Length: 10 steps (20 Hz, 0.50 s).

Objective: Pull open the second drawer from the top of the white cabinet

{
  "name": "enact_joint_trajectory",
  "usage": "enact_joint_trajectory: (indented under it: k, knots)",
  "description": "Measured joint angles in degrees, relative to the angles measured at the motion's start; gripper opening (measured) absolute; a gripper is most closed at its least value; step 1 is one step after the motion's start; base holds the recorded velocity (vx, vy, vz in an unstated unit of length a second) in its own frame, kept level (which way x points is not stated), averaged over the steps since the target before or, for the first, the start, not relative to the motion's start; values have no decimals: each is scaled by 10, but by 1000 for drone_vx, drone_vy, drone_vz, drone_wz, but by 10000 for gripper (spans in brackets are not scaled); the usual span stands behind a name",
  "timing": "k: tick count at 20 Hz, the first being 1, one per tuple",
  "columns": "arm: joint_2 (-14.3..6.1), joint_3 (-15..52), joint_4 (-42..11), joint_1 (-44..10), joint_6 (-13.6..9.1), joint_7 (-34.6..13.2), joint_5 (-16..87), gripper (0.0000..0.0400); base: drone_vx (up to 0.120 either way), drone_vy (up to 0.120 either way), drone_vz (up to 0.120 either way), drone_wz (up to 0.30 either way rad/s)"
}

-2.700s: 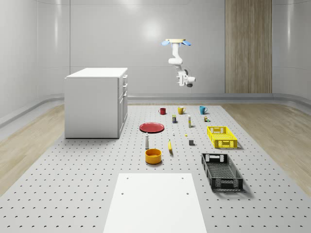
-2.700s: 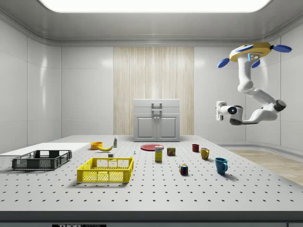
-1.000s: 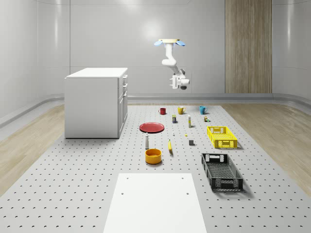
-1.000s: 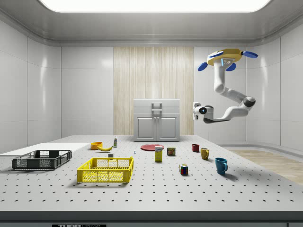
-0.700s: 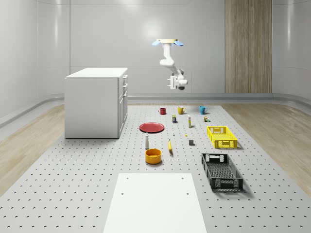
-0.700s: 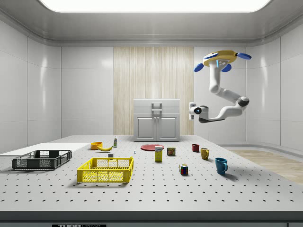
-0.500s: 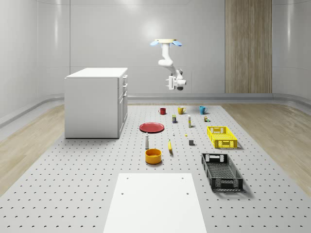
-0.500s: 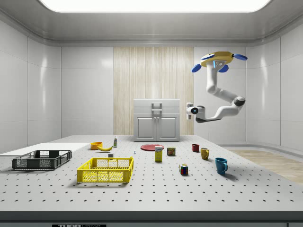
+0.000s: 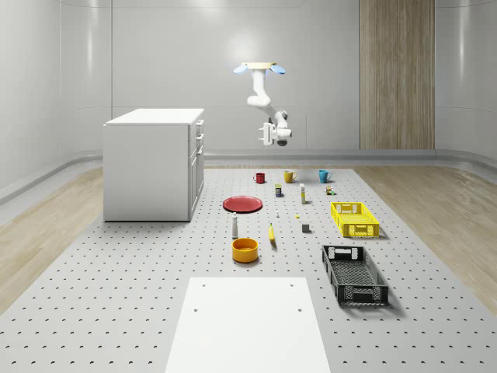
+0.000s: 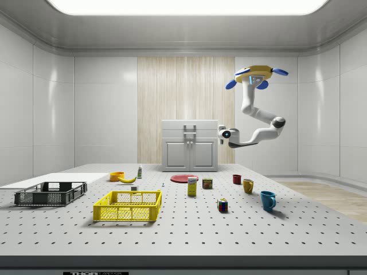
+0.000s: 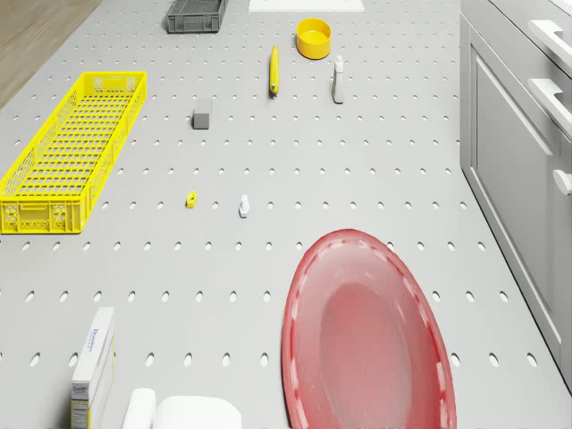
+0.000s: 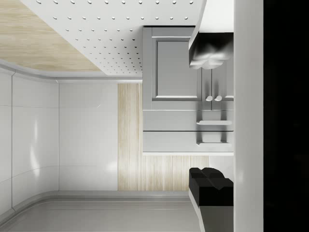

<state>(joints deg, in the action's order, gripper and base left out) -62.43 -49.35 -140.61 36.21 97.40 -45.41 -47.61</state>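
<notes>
Plainly the tool (image 12: 211,116) stands spread, one finger (image 12: 211,53) to each side of the drawer handles ahead, since it needs a gap wide enough to take one. It points level at the white cabinet (image 9: 155,163), well apart from it. The second drawer (image 12: 188,120) sits shut, its handle (image 12: 214,123) straight ahead. Above the tool the drone (image 10: 253,75) hovers over the desk (image 9: 140,295), with the red plate (image 11: 366,331) below.
</notes>
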Motion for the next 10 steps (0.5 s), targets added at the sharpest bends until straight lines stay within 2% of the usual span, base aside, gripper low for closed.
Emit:
enact_joint_trajectory:
  k: [10]
  knots:
    - [-14, -4, -2, 13, 12, -9, 11, 300, 120, -120, 0, 0]
